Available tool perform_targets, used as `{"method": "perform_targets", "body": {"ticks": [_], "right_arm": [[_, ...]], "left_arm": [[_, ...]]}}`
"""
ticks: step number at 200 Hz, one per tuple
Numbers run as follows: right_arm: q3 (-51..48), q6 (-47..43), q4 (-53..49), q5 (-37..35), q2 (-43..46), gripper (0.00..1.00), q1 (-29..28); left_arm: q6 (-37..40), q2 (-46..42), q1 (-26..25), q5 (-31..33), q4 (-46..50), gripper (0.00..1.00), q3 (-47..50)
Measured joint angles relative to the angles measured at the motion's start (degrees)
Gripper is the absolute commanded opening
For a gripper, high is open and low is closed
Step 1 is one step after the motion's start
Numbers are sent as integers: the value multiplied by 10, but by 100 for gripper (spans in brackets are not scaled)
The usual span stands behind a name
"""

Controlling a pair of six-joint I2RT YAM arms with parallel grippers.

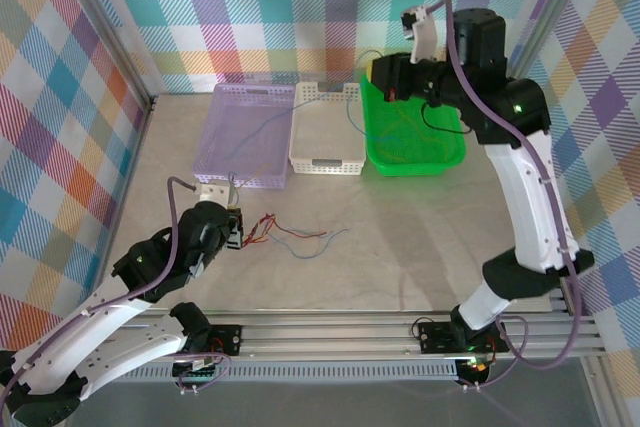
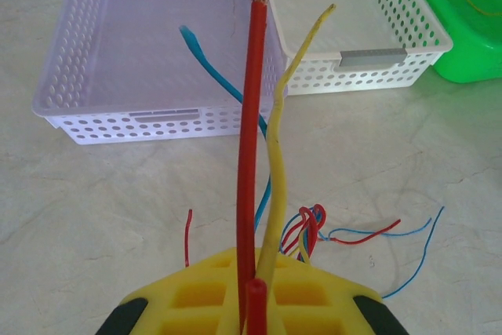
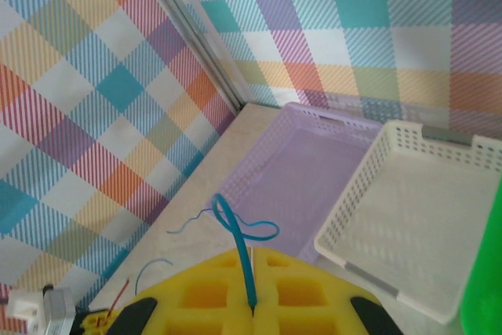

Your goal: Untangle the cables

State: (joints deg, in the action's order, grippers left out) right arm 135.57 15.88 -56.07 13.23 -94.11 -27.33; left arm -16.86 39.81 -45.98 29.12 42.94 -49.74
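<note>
Left end effector [image 2: 252, 304] pinches red cable [image 2: 249, 139] (tips cropped); right end effector [image 3: 251, 304], blue cable [image 3: 238, 247].

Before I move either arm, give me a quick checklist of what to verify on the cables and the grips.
1. Grip of the left fingers on the red cable: ok, shut on it.
2. Whether the yellow cable is pinched too: cannot tell; it rises right beside the red one.
3. Grip of the right fingers on the blue cable: ok, shut on it.
4. Whether the knot is undone: not ok; red, blue and yellow strands bunch together on the table.
5. Arms apart: ok; the right fingers hang by the green basket, far from the left.
</note>
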Motion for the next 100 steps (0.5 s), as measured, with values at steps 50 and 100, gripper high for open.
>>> {"method": "perform_targets", "body": {"ticks": [50, 100], "right_arm": [[118, 0, -6, 29, -118, 0, 0], [173, 2, 6, 70, -208, 0, 15]], "left_arm": [[9, 2, 0, 0, 0, 0, 1], [16, 17, 0, -1, 0, 0, 2]]}}
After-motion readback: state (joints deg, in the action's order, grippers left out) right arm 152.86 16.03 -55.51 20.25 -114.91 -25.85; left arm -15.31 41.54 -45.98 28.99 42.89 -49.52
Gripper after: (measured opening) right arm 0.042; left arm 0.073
